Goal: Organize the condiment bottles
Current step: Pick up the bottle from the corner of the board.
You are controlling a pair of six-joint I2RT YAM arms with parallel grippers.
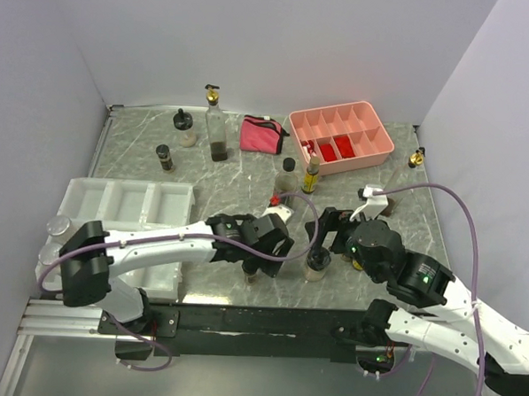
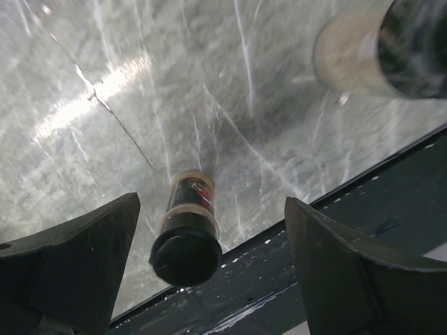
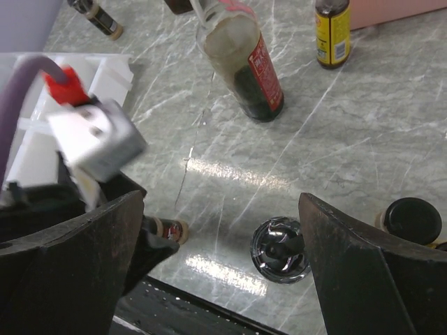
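Top external view: two robot arms lean over a grey marble table (image 1: 248, 175) where condiment bottles stand scattered. The left claw (image 1: 257, 263) hangs low near the front edge, straight above a small black-lidded jar (image 2: 187, 234). In the left wrist view its two dark fingers (image 2: 77, 258) stand wide on either side of the upright jar, touching it on neither side. It looks lined up for a grab, placed so the fingers can close across the jar's body below the lid. The jar stands just beside the table's front edge, so a stray nudge could tip it off.

The right claw (image 3: 222, 199) is spread wide too and holds nothing. It hovers over a jar with a shiny top (image 3: 281, 249), with a black-capped jar (image 3: 412, 220) just to the right. It seems to be waiting while the left arm works.

Farther back stand a red-labelled bottle (image 3: 248, 63), a yellow bottle (image 3: 333, 28), a tall bottle with a gold top (image 1: 217, 129), a bottle with a black spout (image 1: 185, 127) and a small dark jar (image 1: 165, 157). A white divided tray (image 1: 127, 200) sits at the left, likely where the bottles are meant to go. A pink tray (image 1: 339, 135) and a pink pouch (image 1: 261, 134) lie at the back.
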